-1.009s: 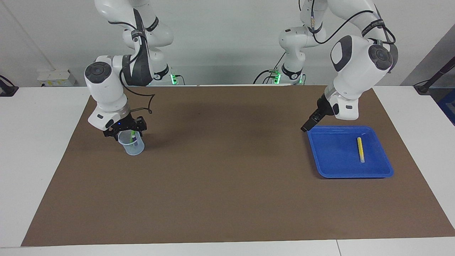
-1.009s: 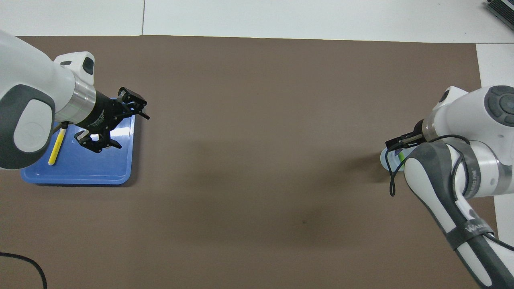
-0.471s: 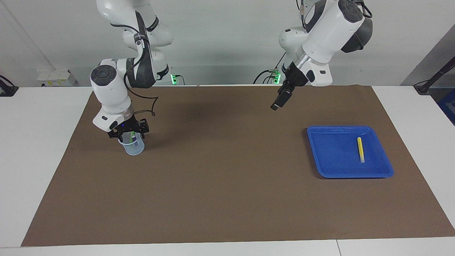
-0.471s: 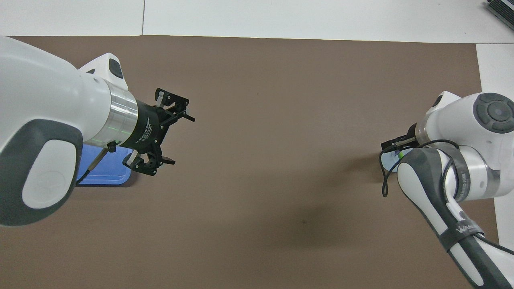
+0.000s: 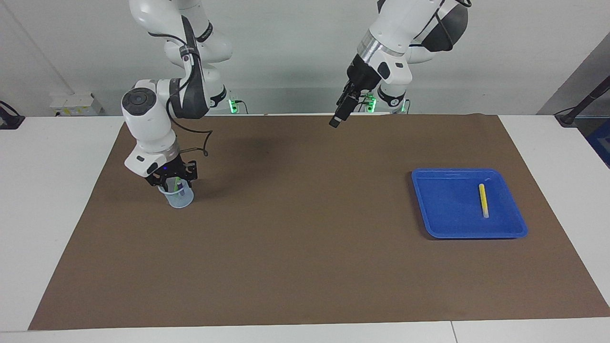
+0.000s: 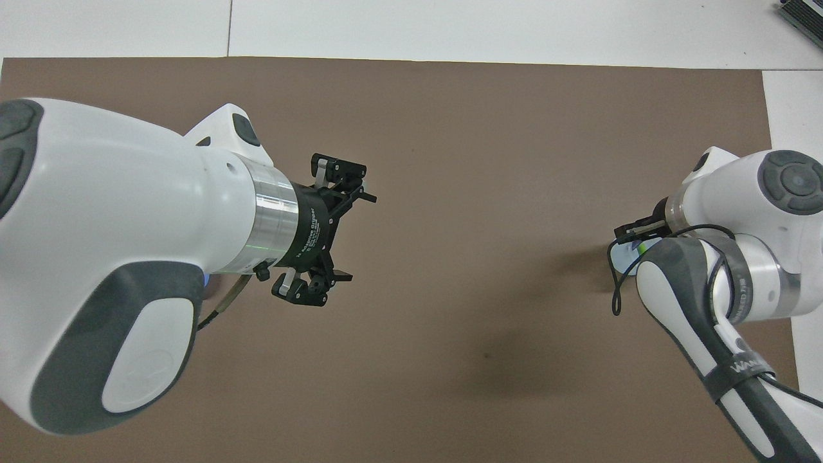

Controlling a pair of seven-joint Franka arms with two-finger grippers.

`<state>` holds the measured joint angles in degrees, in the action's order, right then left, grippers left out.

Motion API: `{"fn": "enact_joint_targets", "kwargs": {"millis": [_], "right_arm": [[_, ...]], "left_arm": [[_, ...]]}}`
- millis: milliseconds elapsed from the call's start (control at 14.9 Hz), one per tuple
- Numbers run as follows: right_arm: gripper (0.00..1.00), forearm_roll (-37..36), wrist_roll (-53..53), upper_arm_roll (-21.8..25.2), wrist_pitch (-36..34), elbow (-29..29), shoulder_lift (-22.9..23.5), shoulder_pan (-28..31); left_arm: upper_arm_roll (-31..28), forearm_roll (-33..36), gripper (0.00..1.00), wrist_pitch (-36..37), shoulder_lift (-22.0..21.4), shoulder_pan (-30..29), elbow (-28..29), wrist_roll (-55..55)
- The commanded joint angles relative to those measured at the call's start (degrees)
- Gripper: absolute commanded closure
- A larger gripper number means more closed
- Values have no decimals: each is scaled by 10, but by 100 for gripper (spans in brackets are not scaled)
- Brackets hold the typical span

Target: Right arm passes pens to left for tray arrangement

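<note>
1. White walls back your surface (image 5: 52,200), which carries a brown mat (image 5: 305,247) across most of its width.
2. Your right claw (image 5: 172,183) is down at the mouth of a small translucent cup (image 5: 180,197) at the right arm's end of the mat, its blue light showing.
3. You can see a green pen (image 5: 178,181) and a purple pen (image 5: 181,190) standing in that cup, their tops up between the claw's fingers.
4. The right claw is mostly open, too wide to grip either pen; in the overhead view the arm's own wrist covers most of the cup (image 6: 622,258).
5. Your left claw (image 6: 352,235) hangs high over the bare mat, toward the middle, with nothing in it and its fingers spread wide.
6. Your blue tray (image 5: 448,224) sits flat at the left arm's end of the mat, well apart from the cup.
7. One yellow pen (image 5: 483,200) lies in the tray, in the part nearest that end of the surface, with its pale tip pointing away from the robots.
</note>
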<state>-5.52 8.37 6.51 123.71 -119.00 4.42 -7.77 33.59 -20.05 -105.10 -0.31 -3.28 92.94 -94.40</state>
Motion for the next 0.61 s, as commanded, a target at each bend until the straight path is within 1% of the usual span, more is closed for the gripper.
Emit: {"fn": "enact_joint_targets", "kwargs": {"millis": [0, 67, 269, 538], "right_arm": [[37, 1, -4, -4, -7, -5, -2, 9], [37, 1, -3, -4, -14, -5, -2, 9], [37, 0, -3, -4, -25, -5, -5, 9], [37, 0, -3, -4, -25, -3, -4, 9]], "left_arm": [[-10, -2, 0, 2, -22, -23, 27, -7], [-10, -2, 0, 9, -23, -25, 30, -8], [-10, -2, 0, 9, -57, -23, 85, -2], [-10, -2, 0, 3, -62, -23, 95, -3]]}}
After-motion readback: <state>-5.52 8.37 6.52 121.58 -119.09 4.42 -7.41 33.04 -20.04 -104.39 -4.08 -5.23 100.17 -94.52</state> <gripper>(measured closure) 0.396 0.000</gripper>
